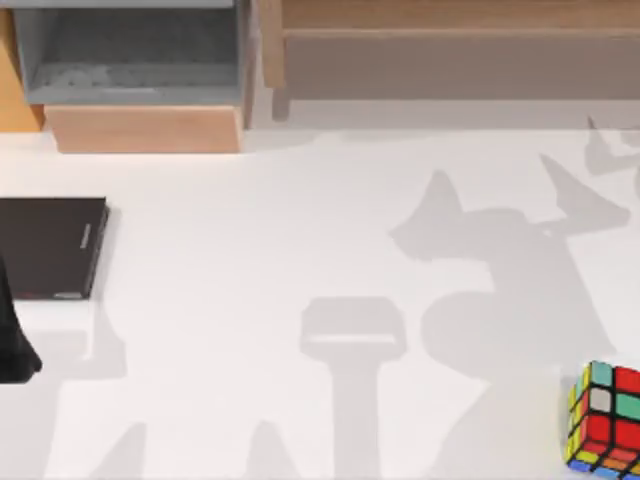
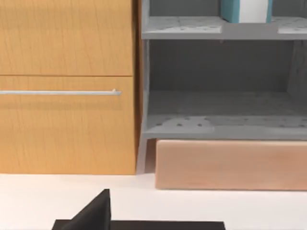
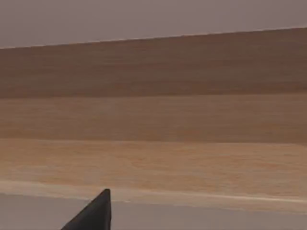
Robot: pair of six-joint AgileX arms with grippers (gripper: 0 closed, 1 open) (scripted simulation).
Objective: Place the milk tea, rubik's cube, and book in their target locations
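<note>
The rubik's cube (image 1: 603, 420) sits on the white table near the front right corner, with nothing touching it. The teal book (image 2: 244, 10) with white page edges stands upright on the upper level of the grey shelf unit (image 2: 220, 124). The milk tea is out of view. My left gripper (image 2: 93, 213) is a dark wedge low over the table at the far left, facing the shelf unit, beside the black slab. My right gripper (image 3: 93, 213) faces a wide wooden board and is well away from the cube.
A thin black slab (image 1: 50, 247) lies flat at the table's left edge. The grey shelf (image 1: 130, 60) stands on a wooden base (image 1: 145, 128) at the back left, next to an orange drawer cabinet (image 2: 62, 91). A long wooden board (image 1: 450, 50) runs along the back right.
</note>
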